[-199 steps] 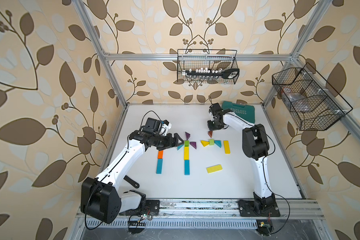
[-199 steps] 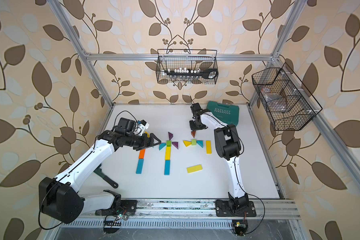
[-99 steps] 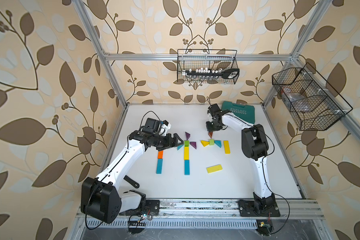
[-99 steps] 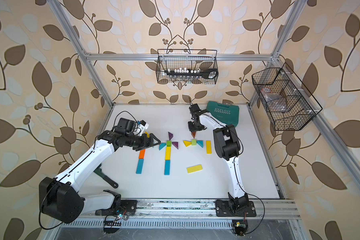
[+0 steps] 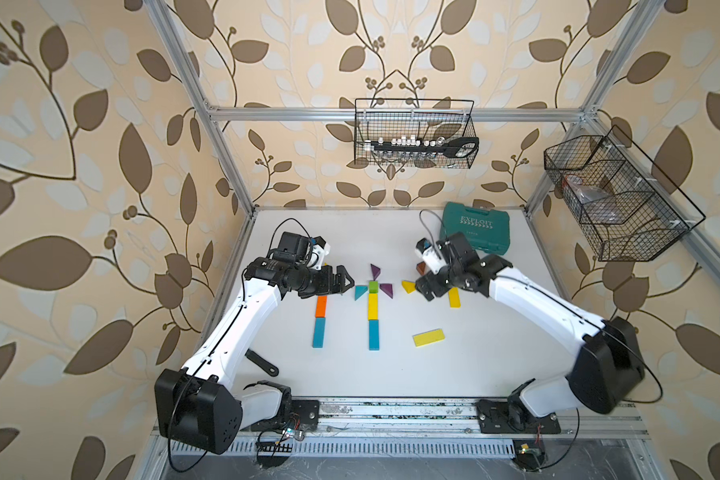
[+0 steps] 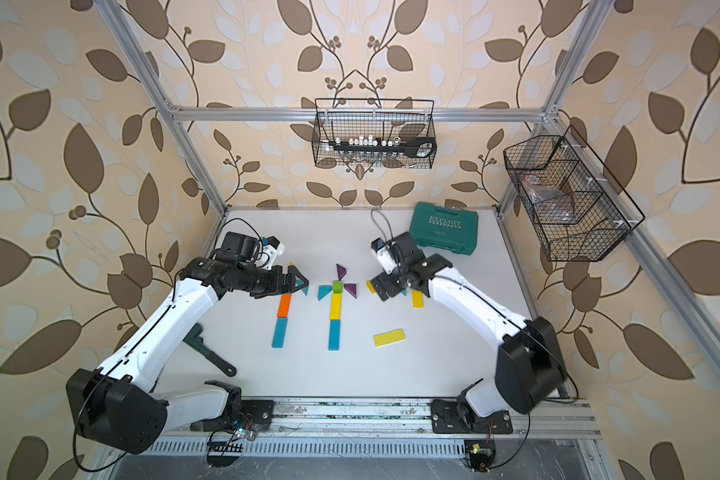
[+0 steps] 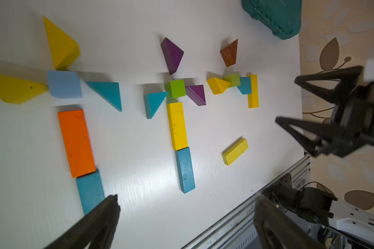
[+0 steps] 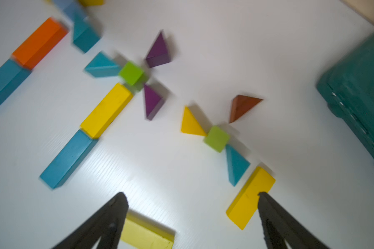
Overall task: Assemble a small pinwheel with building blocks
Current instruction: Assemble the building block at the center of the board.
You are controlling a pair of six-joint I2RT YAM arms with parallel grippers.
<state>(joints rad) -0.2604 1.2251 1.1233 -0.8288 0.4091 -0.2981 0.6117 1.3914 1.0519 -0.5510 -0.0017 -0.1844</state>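
Building blocks lie flat in three groups. In the middle group, a green cube has purple wedges and a teal wedge round it, above a yellow bar and a teal bar. My left gripper hovers open and empty beside the pale-blue cube and orange bar. My right gripper is open and empty above the right group: green cube, yellow wedge, teal wedge, brown wedge and yellow bar.
A loose yellow bar lies nearer the front. The teal EXPLOIT case stands at the back right, close behind the right arm. A black tool lies by the left arm's base. Wire baskets hang on the walls.
My right gripper has gone from shut to open and swung forward from near the brown wedge to over the right group. The left arm has barely moved.
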